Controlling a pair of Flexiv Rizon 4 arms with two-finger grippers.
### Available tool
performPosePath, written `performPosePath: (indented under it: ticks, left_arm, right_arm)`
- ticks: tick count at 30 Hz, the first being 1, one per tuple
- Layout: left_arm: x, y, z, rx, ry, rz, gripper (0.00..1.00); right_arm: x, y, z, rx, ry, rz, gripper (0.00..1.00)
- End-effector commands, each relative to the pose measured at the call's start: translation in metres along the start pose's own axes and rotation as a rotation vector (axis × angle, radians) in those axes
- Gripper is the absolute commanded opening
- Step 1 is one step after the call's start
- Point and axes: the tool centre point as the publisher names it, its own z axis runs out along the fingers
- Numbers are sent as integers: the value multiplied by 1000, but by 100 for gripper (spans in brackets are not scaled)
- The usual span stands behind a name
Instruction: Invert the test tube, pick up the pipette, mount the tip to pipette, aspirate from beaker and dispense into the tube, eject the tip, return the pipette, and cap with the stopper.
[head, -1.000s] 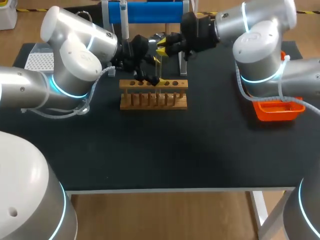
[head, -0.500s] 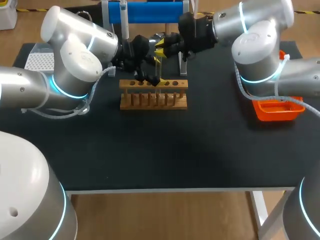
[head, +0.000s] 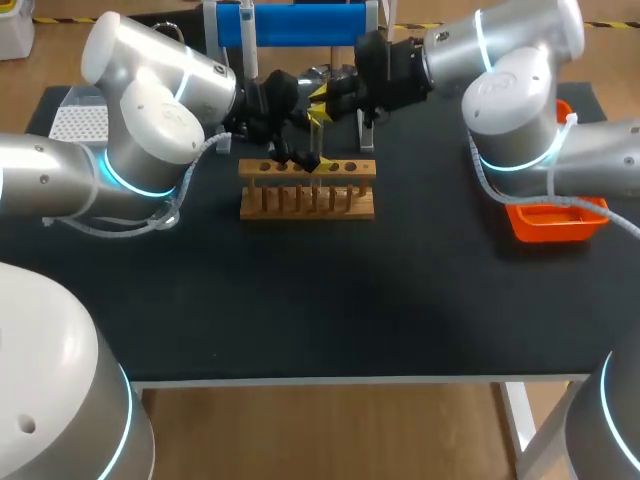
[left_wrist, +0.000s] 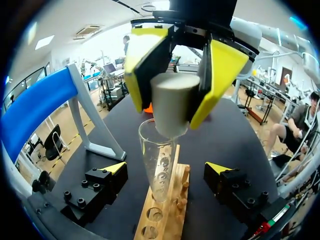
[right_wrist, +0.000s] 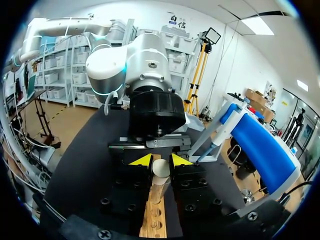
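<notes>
Pinching the stopper (left_wrist: 172, 106), right jaws hang at test tube (left_wrist: 157, 160) mouth.

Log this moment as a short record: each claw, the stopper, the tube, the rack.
right claw: shut on the grey stopper
grey stopper: at the mouth of the test tube; seating unclear
test tube: upright in the wooden rack
left claw: open, one finger either side of the test tube, not touching
</notes>
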Motion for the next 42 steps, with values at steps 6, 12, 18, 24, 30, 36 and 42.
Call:
performPosePath:
  ticks: [6, 12, 18, 24, 30, 36, 42]
  left_arm:
    - [0, 0, 0, 0, 1, 0, 100]
    - [0, 0, 0, 0, 1, 0, 100]
    - [0, 0, 0, 0, 1, 0, 100]
    - [0, 0, 0, 0, 1, 0, 100]
    - [0, 0, 0, 0, 1, 0, 100]
    - [0, 0, 0, 0, 1, 0, 100]
    - [0, 0, 0, 0, 1, 0, 100]
  right_arm:
    - [1, -2, 2, 0, 3, 2, 0]
    - [-1, 4, -2, -7, 6, 6, 0]
    - [-1, 7, -4, -7, 4, 9, 0]
    - [-1, 8, -4, -4, 5, 8, 0]
    - [0, 5, -3, 1, 5, 7, 0]
    - [1, 1, 0, 4, 7, 8, 0]
    - [1, -2, 2, 11, 6, 6, 0]
